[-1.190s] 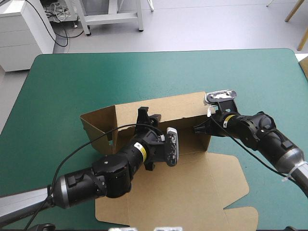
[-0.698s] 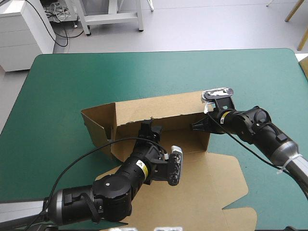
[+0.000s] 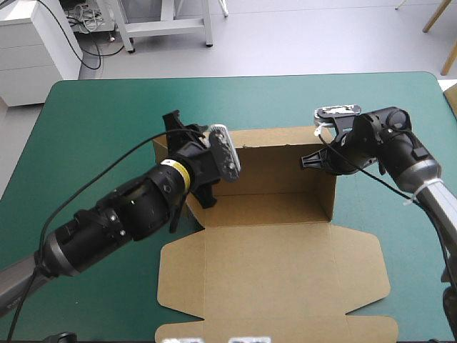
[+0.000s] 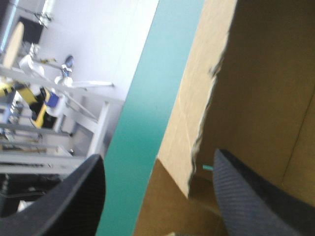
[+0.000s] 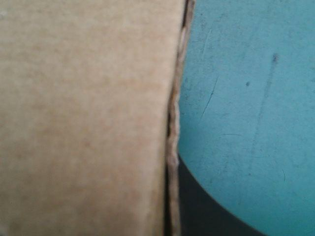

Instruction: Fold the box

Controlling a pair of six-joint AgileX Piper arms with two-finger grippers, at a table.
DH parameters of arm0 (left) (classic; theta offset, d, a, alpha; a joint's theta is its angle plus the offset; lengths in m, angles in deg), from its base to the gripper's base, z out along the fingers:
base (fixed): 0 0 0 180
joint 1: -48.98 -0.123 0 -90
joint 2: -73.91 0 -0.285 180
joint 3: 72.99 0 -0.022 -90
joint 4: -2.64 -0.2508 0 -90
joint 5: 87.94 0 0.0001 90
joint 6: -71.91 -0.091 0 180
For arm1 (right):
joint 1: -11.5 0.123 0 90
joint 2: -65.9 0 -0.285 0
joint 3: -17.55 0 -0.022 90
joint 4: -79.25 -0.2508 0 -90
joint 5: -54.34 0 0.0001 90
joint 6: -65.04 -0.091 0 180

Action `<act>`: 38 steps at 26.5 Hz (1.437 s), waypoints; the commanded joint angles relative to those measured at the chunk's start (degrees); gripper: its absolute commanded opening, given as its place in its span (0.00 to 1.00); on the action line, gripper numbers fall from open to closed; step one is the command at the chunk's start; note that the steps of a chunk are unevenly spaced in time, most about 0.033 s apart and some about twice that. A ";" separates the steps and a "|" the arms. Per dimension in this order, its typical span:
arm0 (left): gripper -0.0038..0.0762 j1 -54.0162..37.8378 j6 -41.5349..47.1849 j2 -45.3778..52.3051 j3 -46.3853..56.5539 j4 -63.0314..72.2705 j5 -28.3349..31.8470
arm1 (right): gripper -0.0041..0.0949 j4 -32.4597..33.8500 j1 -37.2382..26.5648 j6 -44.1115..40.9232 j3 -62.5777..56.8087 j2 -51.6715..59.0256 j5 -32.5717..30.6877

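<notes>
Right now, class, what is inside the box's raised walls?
Inside the box only bare brown floor shows, nothing lying on it. The left gripper covers the left end from above, so that end is largely hidden.

Both arms were built of rounded black casings jointed one after another. The left arm carried a yellow band with small dark print near its wrist and turned smooth grey toward its base. The right arm likewise ended in a grey sleeve bound with a white tie. The black fingers of the left gripper were broad curved fins with a fine woven grain
</notes>
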 commanded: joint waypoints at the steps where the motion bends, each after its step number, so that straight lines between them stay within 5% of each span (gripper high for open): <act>1: 0.60 -7.60 -1.38 1.78 -2.15 6.75 4.15 | 0.02 -2.48 -2.41 4.01 5.03 -1.73 -0.66; 7: 0.47 -23.73 -1.51 6.84 -0.76 25.35 10.56 | 0.02 -3.22 -3.31 7.09 14.06 -15.17 -2.52; 19: 0.40 -24.41 -1.14 32.15 25.90 35.34 10.80 | 0.02 -2.96 -3.31 9.63 17.34 -22.51 -2.94; 26: 0.04 -24.41 -0.85 47.99 39.91 39.07 10.65 | 0.02 -2.96 -3.31 9.67 17.34 -22.74 -1.60; 38: 0.04 -24.41 1.64 57.59 46.47 41.22 3.74 | 0.04 -2.87 -3.31 9.94 17.68 -22.74 -1.81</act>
